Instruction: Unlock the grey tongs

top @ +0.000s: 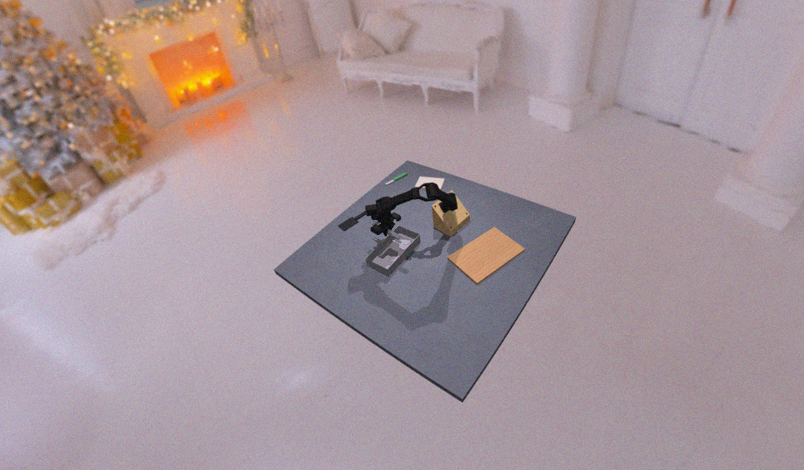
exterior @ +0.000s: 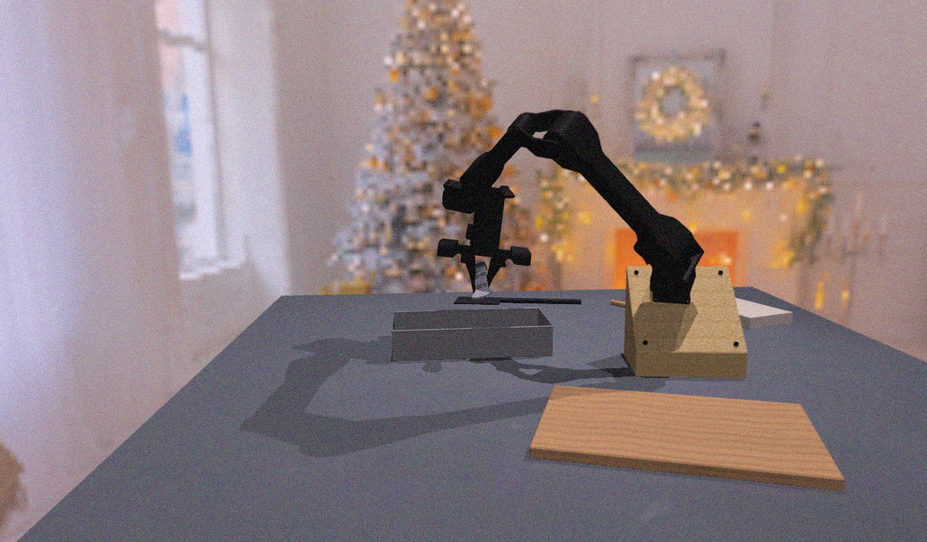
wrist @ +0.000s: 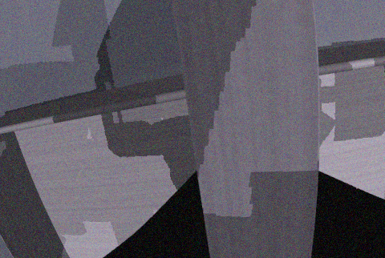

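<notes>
My gripper (top: 385, 232) (exterior: 481, 285) (wrist: 243, 175) points down and is shut on the grey tongs (exterior: 481, 275) (wrist: 262, 98). The tongs are held above the roasting tin, seen nearly end-on in the exterior view, and their arms look closed together. They run up the wrist view between the black fingers. The lock near the hinge cannot be made out. The grey roasting tin (top: 378, 266) (exterior: 472, 343) (wrist: 170, 97) stands on the table below. The wooden board (top: 485, 255) (exterior: 682, 431) lies flat with nothing on it.
A black spatula (top: 347, 223) (exterior: 540, 301) lies behind the tin. The arm stands on a wooden base (top: 449, 223) (exterior: 685, 330) between the tin and the board's far side. A white block (top: 429, 181) (exterior: 763, 312) and a green-handled tool (top: 399, 175) lie at the back.
</notes>
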`<state>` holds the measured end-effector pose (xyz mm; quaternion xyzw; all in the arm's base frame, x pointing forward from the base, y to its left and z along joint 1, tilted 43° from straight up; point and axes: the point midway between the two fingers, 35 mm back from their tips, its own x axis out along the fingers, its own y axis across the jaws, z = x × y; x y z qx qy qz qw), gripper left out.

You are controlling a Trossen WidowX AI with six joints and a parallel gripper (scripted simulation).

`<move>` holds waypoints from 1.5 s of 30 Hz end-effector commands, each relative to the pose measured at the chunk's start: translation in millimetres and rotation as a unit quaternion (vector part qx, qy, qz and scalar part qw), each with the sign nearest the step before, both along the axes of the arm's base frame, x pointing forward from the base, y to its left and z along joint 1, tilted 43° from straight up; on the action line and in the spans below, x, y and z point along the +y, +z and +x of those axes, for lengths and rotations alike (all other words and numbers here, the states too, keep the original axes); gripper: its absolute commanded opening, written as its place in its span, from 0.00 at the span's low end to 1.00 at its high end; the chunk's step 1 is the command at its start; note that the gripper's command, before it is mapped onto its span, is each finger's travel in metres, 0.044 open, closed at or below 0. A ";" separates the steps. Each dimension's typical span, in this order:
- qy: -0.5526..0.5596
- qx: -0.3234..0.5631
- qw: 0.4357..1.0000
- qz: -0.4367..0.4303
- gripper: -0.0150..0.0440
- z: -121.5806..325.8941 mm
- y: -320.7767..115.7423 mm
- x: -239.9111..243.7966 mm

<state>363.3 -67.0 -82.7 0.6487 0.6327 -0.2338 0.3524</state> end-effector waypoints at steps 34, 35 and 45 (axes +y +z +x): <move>0.155 -0.054 0.986 -0.005 0.00 5.9 86.9 67.3; 0.164 -0.060 0.985 -0.007 0.00 5.2 91.1 71.1; 0.217 -0.111 0.970 -0.006 0.00 -4.2 142.1 117.7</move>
